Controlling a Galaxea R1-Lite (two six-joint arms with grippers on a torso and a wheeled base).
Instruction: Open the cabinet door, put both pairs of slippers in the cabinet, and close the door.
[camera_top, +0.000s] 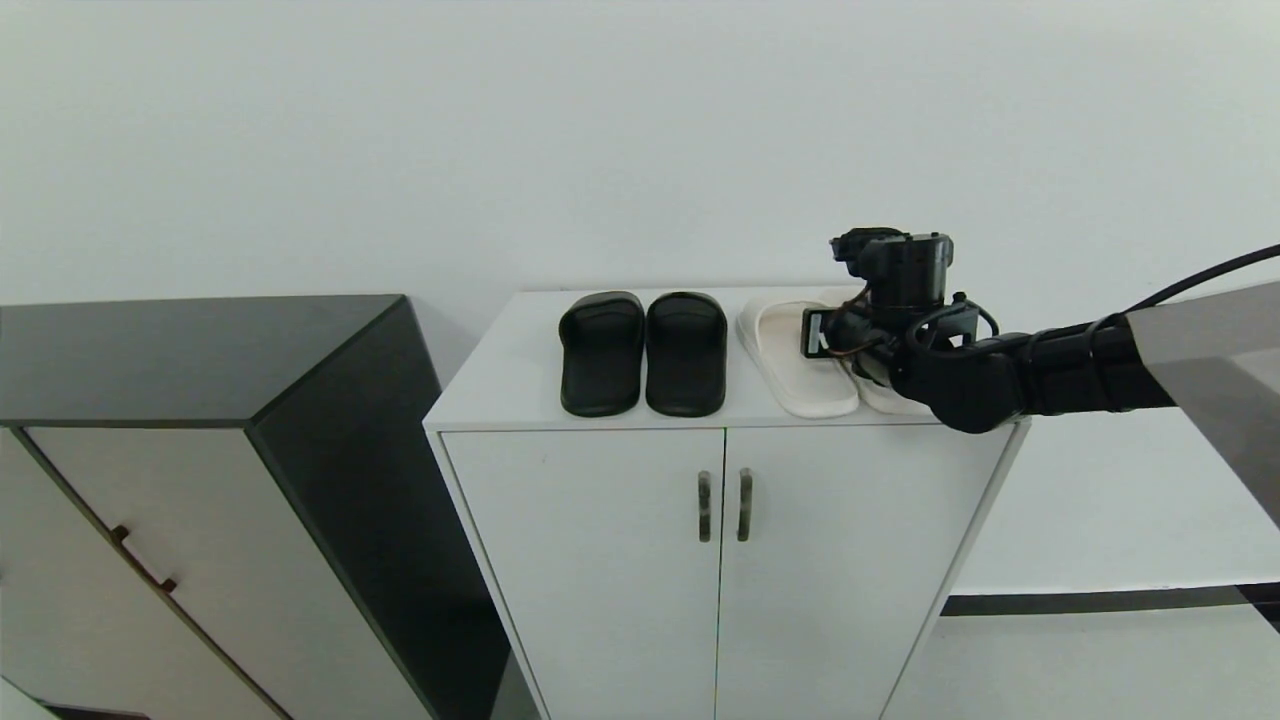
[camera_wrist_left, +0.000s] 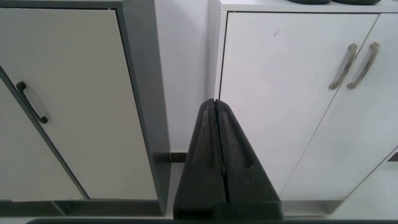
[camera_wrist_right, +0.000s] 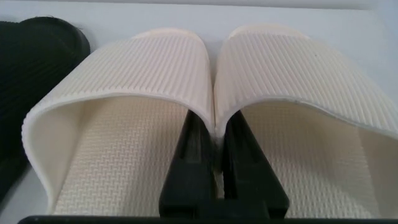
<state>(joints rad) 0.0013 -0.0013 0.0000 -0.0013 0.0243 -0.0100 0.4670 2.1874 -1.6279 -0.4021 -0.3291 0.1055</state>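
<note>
**Head view**
- White cabinet (camera_top: 600, 560): was seen from the front, both doors shut, its two handles (camera_top: 705, 505) side by side at the middle seam.
- Black slippers (camera_top: 600, 350): were set as a pair on the cabinet top, toward its left, toes to the wall.
- White slippers (camera_top: 795, 365): were laid just beside the black pair, on the right half of the top.
- Right gripper (camera_top: 850, 340): was held low over the white slippers, its fingertips hidden behind the wrist.
- Dark cabinet (camera_top: 200, 360): was stood to the left of the white one.

**Left wrist view**
- Left gripper (camera_wrist_left: 216, 124): was pressed together with nothing in it, held low before the gap between the dark cabinet (camera_wrist_left: 68, 99) and the white cabinet (camera_wrist_left: 280, 93).
- Handles (camera_wrist_left: 354, 65): were left untouched on the closed doors.

**Right wrist view**
- Right gripper (camera_wrist_right: 216, 140): was clamped on the white slippers (camera_wrist_right: 143, 81). One finger was pushed under each strap, with the meeting inner walls pinched between.
- Black slippers (camera_wrist_right: 37, 56): were seen just beside the white pair.
</note>
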